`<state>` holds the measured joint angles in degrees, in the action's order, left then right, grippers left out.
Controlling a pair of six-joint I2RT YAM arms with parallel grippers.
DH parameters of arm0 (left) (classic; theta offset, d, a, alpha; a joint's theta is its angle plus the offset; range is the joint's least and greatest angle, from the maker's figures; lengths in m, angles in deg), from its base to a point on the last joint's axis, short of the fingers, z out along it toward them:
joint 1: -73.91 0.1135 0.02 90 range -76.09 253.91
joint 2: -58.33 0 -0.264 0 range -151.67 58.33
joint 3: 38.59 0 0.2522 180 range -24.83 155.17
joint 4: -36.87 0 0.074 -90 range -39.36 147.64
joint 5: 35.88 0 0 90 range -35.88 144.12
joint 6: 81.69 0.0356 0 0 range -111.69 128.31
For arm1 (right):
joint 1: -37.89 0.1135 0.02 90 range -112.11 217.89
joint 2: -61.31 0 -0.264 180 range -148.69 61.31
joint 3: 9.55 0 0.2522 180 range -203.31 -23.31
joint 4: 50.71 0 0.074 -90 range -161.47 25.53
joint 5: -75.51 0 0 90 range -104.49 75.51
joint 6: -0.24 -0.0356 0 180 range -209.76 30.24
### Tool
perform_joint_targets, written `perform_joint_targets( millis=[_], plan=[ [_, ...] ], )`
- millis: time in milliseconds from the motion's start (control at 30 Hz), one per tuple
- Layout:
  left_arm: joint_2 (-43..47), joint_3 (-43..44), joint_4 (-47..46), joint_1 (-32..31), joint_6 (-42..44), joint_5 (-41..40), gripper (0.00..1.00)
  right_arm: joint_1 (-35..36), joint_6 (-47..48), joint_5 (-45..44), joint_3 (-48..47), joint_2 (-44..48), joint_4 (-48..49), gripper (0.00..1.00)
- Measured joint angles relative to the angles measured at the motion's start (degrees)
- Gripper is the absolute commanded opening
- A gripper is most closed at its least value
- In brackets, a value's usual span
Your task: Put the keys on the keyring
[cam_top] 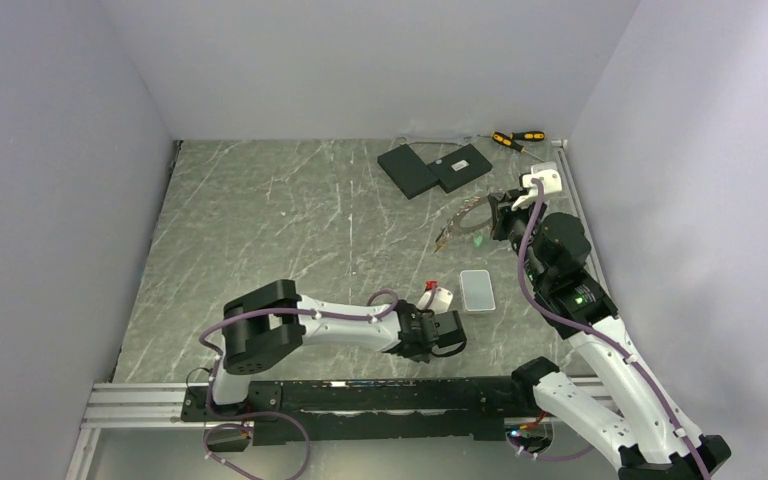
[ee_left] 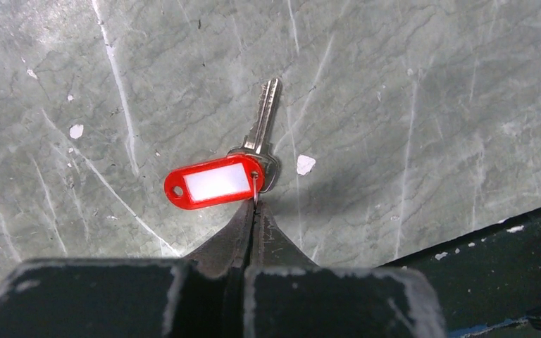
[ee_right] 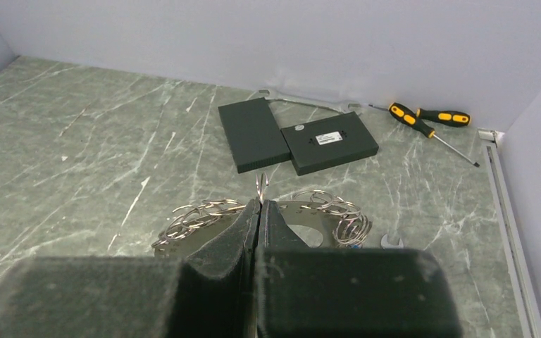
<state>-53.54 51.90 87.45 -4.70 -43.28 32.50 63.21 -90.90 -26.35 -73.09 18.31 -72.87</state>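
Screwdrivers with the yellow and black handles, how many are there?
2. Both lie close together in the far right corner of the table: the nearer screwdriver lies slanted, and the farther screwdriver sits just behind it. None seems hidden.

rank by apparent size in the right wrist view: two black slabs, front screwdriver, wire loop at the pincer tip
1. plain slab and labelled slab: about alike, not ranked
2. front screwdriver: long but thin
3. wire loop: smallest, though nearest the camera
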Motion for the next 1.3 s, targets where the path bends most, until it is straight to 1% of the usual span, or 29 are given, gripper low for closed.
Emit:
perform_joint_targets(
  millis=[133,300,500,667,833,967,1133,1300],
  plan=[
    [2.64,-3.96,-3.67,0.11,1.68,0.83,0.0,0.0,0.02,-0.02,-0.02,0.0,-0.85,0.0],
    [6.14,-6.99,-5.4,0.11,4.9,0.68,0.0,0.0,0.07,-0.04,-0.33,-0.09,-1.49,0.0],
    [12.92,-10.45,-8.61,0.04,11.15,0.11,0.0,0.0,0.07,-0.07,-2.19,-0.94,-1.68,0.0],
    [23.19,-16.65,-13.16,-0.15,19.39,0.57,0.0,0.0,0.07,-0.04,-2.78,-1.38,-1.53,0.0],
    [31.71,-21.62,-17.84,-0.22,29.73,3.37,0.0,0.0,0.11,0.0,-2.93,-1.9,-1.6,0.0],
    [39.69,-26.25,-18.53,-0.24,37.2,5.9,0.0,0.0,0.26,-0.04,-2.99,-1.92,-1.88,0.0],
    [48.24,-28.0,-18.34,-0.09,45.77,8.09,0.0,0.0,1.11,0.02,-2.99,-1.57,-2.14,0.0],
    [52.5,-27.5,-16.79,1.05,53.88,9.38,0.0,0.0,2.23,2.19,-2.99,-0.39,-2.67,0.0]
  ],
)
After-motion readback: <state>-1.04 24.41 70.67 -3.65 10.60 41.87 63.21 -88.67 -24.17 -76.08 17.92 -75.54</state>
